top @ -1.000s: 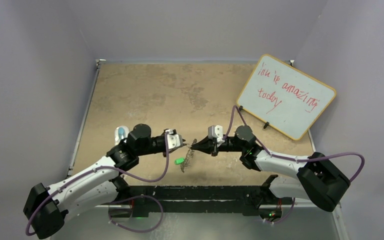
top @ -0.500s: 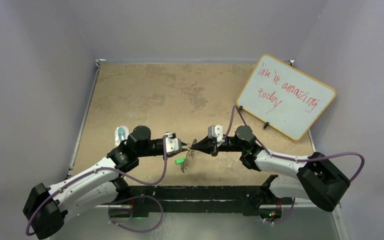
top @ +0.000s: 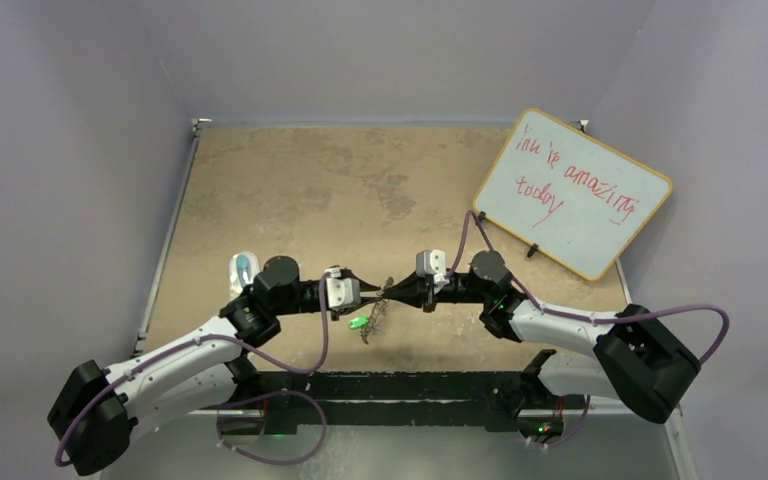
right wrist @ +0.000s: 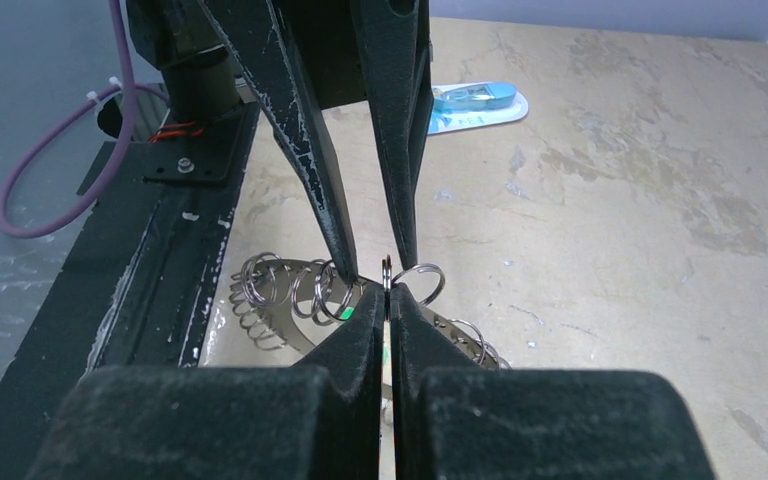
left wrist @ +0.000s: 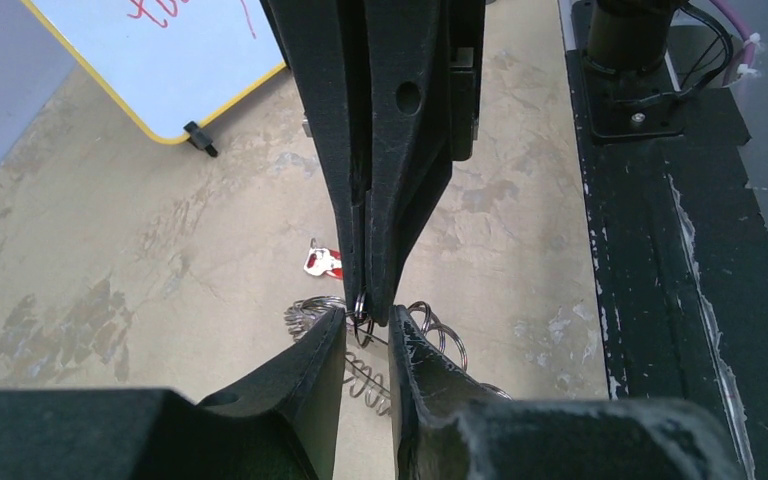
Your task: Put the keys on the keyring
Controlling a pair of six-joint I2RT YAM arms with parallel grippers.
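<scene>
The desk (top: 310, 180) carries everything. A whiteboard (top: 572, 192) leans at its far right corner, well clear of the work, and a clear bluish plastic object (top: 244, 268) lies toward the left edge behind my left arm.

The job is happening near the middle of the near edge, where my two arms meet tip to tip. The keyring (right wrist: 295, 300) is raised there, tilted on edge instead of lying flat. I judge this is so its fringe of loops can be reached from both sides.

My right end effector (right wrist: 388, 300) is clamped tight on one small loop (right wrist: 387, 268) at the ring's rim. It holds that loop upright as the anchor for threading.

My left end effector (left wrist: 368, 338) faces it with its fingers slightly parted. They straddle the same loop and the right tips, and as far as I can see they grip nothing. I take this as lining up to pry or steady the loop.

The green key (top: 359, 322) sits against the ring's left side, just below my left tips. I cannot tell whether it is already threaded or only resting there. The red key (left wrist: 322, 263) lies loose on the desk near the ring and apart from it, so at least that one is left to do.

The loop is thin, so a small misalignment could slip it from the pinch.
</scene>
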